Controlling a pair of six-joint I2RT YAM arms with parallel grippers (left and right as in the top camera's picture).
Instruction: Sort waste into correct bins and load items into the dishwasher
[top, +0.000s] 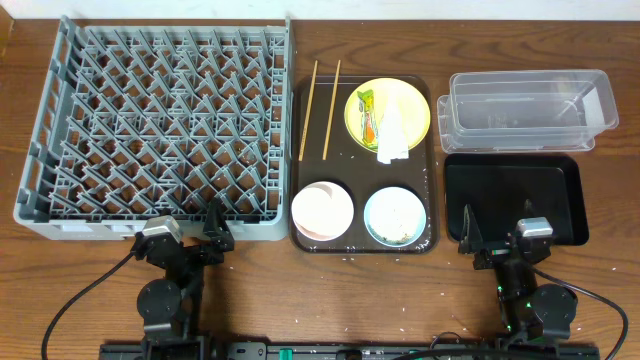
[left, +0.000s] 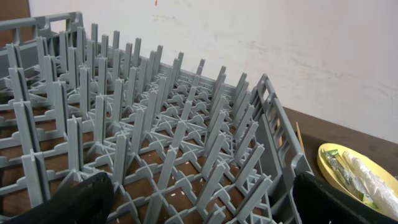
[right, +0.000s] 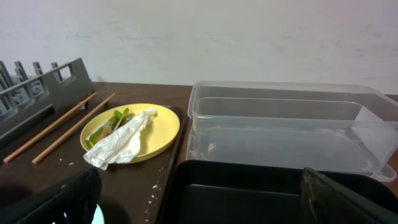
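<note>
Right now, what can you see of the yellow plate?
The yellow plate is round, shallow and glossy, probably plastic. It lies flat and right side up in the far right corner of the dark brown serving tray. A yellow-green wrapper and a crumpled white napkin lie on it, and the napkin overhangs its near rim. The chopsticks lie apart to its left. No gripper touches it.
</note>
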